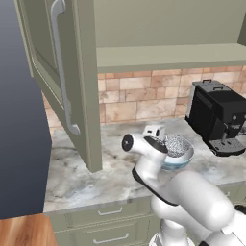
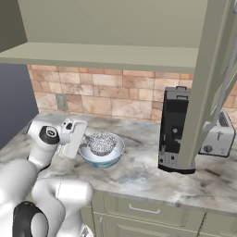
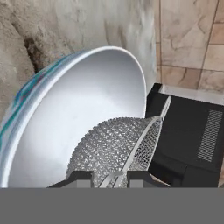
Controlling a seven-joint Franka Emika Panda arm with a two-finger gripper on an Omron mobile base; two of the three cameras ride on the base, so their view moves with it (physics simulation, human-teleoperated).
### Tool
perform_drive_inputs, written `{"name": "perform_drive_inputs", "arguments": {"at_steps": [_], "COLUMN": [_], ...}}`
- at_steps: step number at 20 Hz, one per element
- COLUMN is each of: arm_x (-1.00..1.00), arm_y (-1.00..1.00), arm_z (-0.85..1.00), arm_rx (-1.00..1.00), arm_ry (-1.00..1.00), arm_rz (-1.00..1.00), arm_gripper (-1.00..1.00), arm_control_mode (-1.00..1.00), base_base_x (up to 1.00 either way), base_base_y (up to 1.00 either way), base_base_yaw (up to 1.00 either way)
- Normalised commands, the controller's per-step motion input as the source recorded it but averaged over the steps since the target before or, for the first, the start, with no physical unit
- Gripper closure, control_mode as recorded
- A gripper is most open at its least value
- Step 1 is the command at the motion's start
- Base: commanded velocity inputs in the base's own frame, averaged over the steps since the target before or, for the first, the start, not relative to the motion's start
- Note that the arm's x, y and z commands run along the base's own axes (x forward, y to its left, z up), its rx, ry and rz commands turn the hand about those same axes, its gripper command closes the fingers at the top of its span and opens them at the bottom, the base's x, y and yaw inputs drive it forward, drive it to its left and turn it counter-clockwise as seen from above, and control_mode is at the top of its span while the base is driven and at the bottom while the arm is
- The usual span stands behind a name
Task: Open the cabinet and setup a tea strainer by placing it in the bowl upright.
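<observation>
Tea strainer: small domed cup of fine silvery mesh with a thin wire rim; held at the bowl's rim, mesh dome showing above the rim in both base views. Whether it stands properly upright I cannot tell.
Handling: likely very light and springy; thin mesh could dent under a hard squeeze, and the rounded cup would tip or roll on the smooth glaze. Rim or wire frame looks the firmest place to pinch.
Cabinet door: far left, swung wide open; olive-green raised panel, matte, with a long silver bar handle.
Shelf: flat, same olive finish, bare where visible.
Counter: grey-white veined marble, polished and flat.
Gripper: nearly closed, dark finger tips pinched on the strainer's thin edge, right at the bowl's rim.
Bowl: round glazed ceramic, glossy white inside, pale blue pattern outside; stiff, breakable, slick.
Backsplash: rough tan and pink stone blocks.
Coffee machine: boxy, black, hard plastic with a vented side; just right of the bowl, not touching.
Toaster: silver, rounded corners, far right beside the other open door.
</observation>
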Motion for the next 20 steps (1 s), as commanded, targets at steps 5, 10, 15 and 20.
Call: {"name": "perform_drive_inputs", "arguments": {"at_steps": [5, 10, 15, 20], "arm_x": [0.27, 0.16, 0.32, 0.14], "arm_y": [0.27, 0.33, -0.05, -0.08], "arm_z": [-0.19, -0.22, -0.23, -0.17], "arm_rx": [0.00, 0.00, 0.00, 0.00], "arm_ry": [0.01, 0.07, 0.04, 0.00], "arm_rz": [0.00, 0.00, 0.00, 0.00], "arm_gripper": [1.00, 1.00, 1.00, 1.00], "arm_control_mode": [-1.00, -1.00, -1.00, -1.00], "base_base_x": [0.00, 0.00, 0.00, 0.00], "base_base_y": [0.00, 0.00, 0.00, 0.00], "base_base_yaw": [0.00, 0.00, 0.00, 0.00]}}
